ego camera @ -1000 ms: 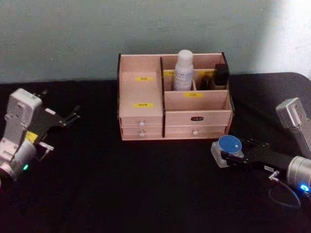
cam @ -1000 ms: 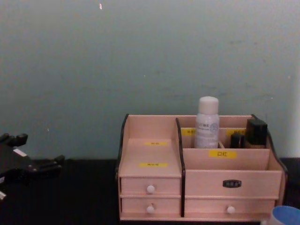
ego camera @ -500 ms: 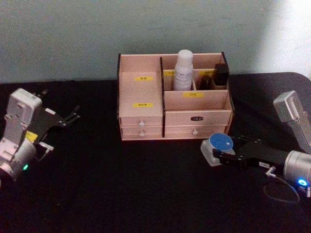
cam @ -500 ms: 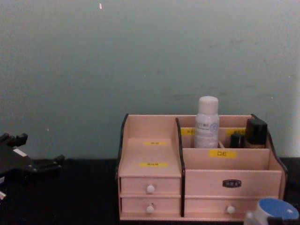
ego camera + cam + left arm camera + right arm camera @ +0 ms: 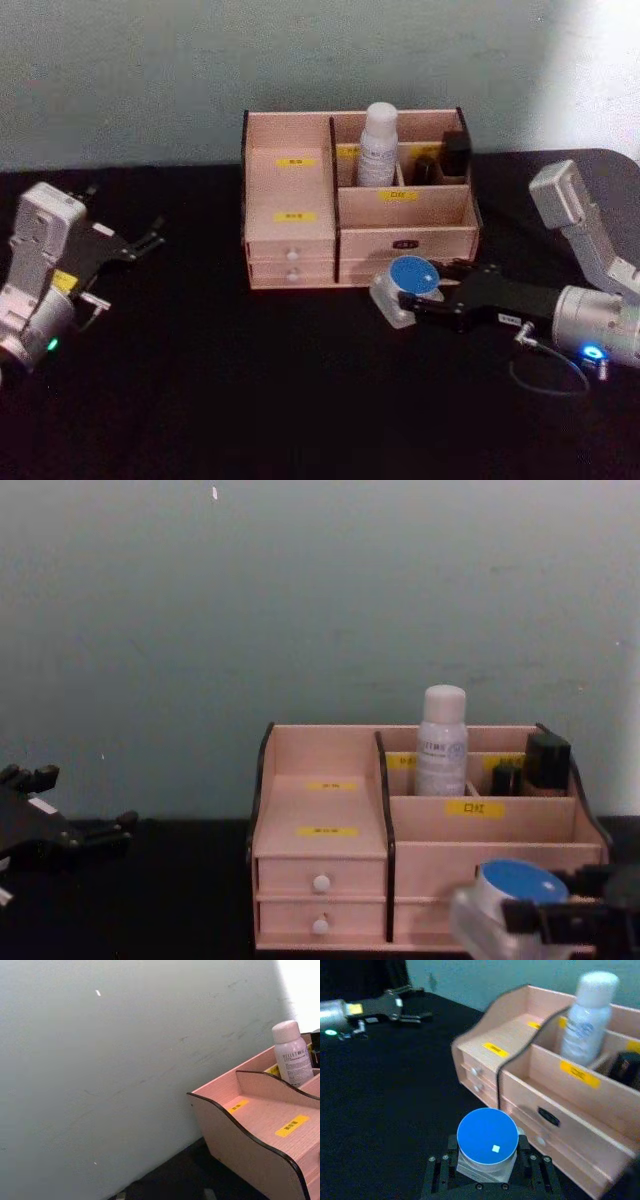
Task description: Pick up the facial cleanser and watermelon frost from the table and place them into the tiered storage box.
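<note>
The facial cleanser (image 5: 378,145) (image 5: 441,742) (image 5: 292,1054) (image 5: 587,1012), a tall white bottle, stands upright in a rear compartment of the pinkish tiered storage box (image 5: 292,188) (image 5: 320,800) (image 5: 530,1067) (image 5: 260,1120). My right gripper (image 5: 405,297) (image 5: 487,1167) (image 5: 500,920) is shut on the watermelon frost (image 5: 404,285) (image 5: 487,1141) (image 5: 508,890), a squat clear jar with a blue lid, held just in front of the box's lower right drawers. The left gripper (image 5: 140,243) (image 5: 90,832) rests open at the far left of the table, away from the box.
Small black bottles (image 5: 455,152) (image 5: 545,762) stand in the box's rear right compartment. Everything sits on a black tabletop (image 5: 250,380), with a pale green wall behind. A blue cable (image 5: 550,375) loops below the right arm's wrist.
The right gripper has carried the blue-lidded jar leftward and toward the box, from the table's right side to the front of the lower right drawers. The left arm has stayed put.
</note>
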